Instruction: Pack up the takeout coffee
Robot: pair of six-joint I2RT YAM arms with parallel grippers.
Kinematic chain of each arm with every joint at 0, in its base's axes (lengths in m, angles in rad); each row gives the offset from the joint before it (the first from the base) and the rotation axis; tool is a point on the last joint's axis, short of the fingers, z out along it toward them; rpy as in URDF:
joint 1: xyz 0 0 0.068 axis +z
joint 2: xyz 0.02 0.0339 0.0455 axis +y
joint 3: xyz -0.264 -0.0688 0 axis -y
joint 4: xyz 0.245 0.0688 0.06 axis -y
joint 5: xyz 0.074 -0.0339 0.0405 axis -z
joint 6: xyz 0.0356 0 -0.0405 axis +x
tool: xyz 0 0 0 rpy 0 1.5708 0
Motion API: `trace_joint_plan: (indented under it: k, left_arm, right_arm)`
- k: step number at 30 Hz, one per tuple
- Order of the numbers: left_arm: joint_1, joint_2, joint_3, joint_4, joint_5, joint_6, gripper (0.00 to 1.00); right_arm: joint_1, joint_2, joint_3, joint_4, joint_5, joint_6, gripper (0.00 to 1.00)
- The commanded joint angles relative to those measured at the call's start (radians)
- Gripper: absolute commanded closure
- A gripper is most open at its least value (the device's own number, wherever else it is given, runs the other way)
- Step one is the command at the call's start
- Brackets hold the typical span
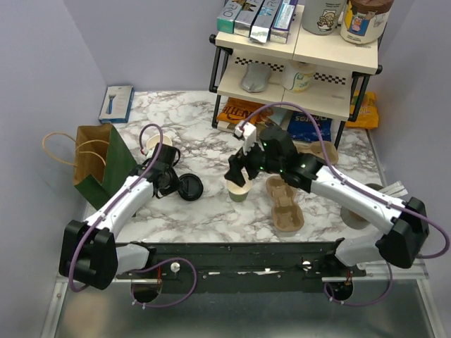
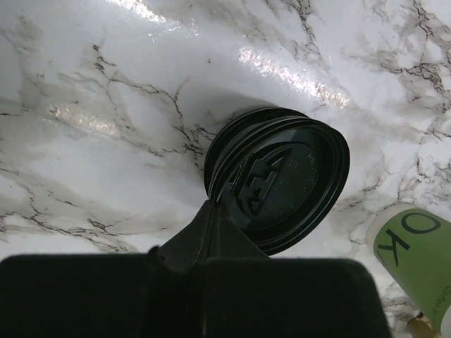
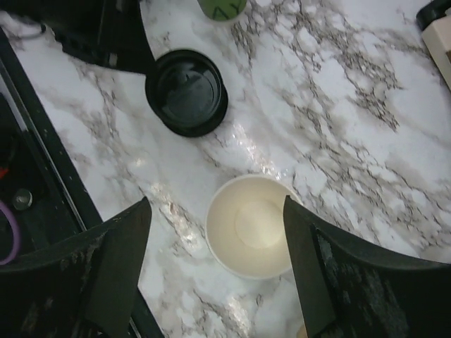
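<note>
Left pincer [image 2: 210, 211] is clenched on the rim of the black lid [image 2: 282, 183], low over the marble table [image 1: 211, 218]. Near it on the right, the green cup [image 3: 250, 225] stands upright and lidless, with the right pincer [image 3: 217, 211] spread wide above it.

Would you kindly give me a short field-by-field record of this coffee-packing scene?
cup: dark-green paper cup, upright, uncovered, empty, on the marble table
lid: black lid, off the cup, lying left of it
left gripper: shut on the lid's rim
right gripper: open, above the cup, a finger either side
nearby: brown pulp carrier right of the cup
</note>
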Motion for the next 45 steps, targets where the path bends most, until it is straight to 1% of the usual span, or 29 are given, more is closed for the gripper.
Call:
trace_joint_plan:
  k: [1,5,6,7,9,10,14,16,18,24,29,35,38,39,44,45]
  left_arm:
    - [0.008,-0.038,-0.038,0.036,0.049,-0.006,1.00]
    - [0.014,-0.052,-0.051,0.054,0.055,-0.006,1.00]
    - [0.015,-0.053,-0.057,0.059,0.062,-0.006,1.00]
    - [0.017,-0.053,-0.058,0.064,0.065,-0.006,1.00]
    - [0.018,-0.049,-0.060,0.067,0.067,-0.005,1.00]
    - [0.022,-0.047,-0.060,0.070,0.070,0.000,1.00]
    - [0.023,-0.045,-0.057,0.074,0.079,0.005,1.00]
    - [0.026,-0.049,-0.054,0.076,0.082,0.008,1.00]
    - [0.025,-0.053,-0.057,0.080,0.085,0.011,1.00]
    - [0.026,-0.056,-0.065,0.080,0.085,0.012,1.00]
    - [0.028,-0.072,-0.069,0.080,0.084,0.011,1.00]
    - [0.029,-0.078,-0.068,0.074,0.079,0.015,1.00]
    - [0.028,-0.081,-0.068,0.073,0.078,0.018,1.00]
    - [0.029,-0.079,-0.068,0.071,0.078,0.020,1.00]
    - [0.029,-0.090,-0.068,0.073,0.075,0.017,1.00]
    - [0.032,-0.093,-0.069,0.073,0.075,0.017,1.00]
  right_arm:
    - [0.017,0.134,0.148,-0.026,-0.031,0.097,0.17]
    - [0.036,0.270,0.278,-0.092,-0.011,0.125,0.23]
    - [0.039,0.303,0.309,-0.109,-0.008,0.140,0.26]
    - [0.039,0.361,0.365,-0.150,-0.005,0.151,0.28]
    - [0.042,0.424,0.425,-0.193,0.012,0.159,0.32]
    - [0.042,0.473,0.447,-0.215,0.015,0.157,0.32]
    - [0.077,0.568,0.533,-0.223,0.032,0.113,0.34]
    - [0.085,0.613,0.573,-0.236,0.035,0.100,0.39]
    - [0.093,0.671,0.635,-0.273,0.029,0.088,0.40]
    - [0.119,0.784,0.720,-0.321,0.041,0.067,0.44]
    - [0.125,0.838,0.761,-0.335,0.067,0.073,0.48]
    - [0.128,0.867,0.772,-0.321,0.105,0.093,0.53]
    - [0.131,0.875,0.775,-0.313,0.104,0.099,0.59]
    - [0.130,0.878,0.775,-0.312,0.098,0.099,0.64]
    - [0.131,0.893,0.786,-0.321,0.099,0.105,0.65]
    - [0.133,0.895,0.786,-0.319,0.101,0.105,0.69]
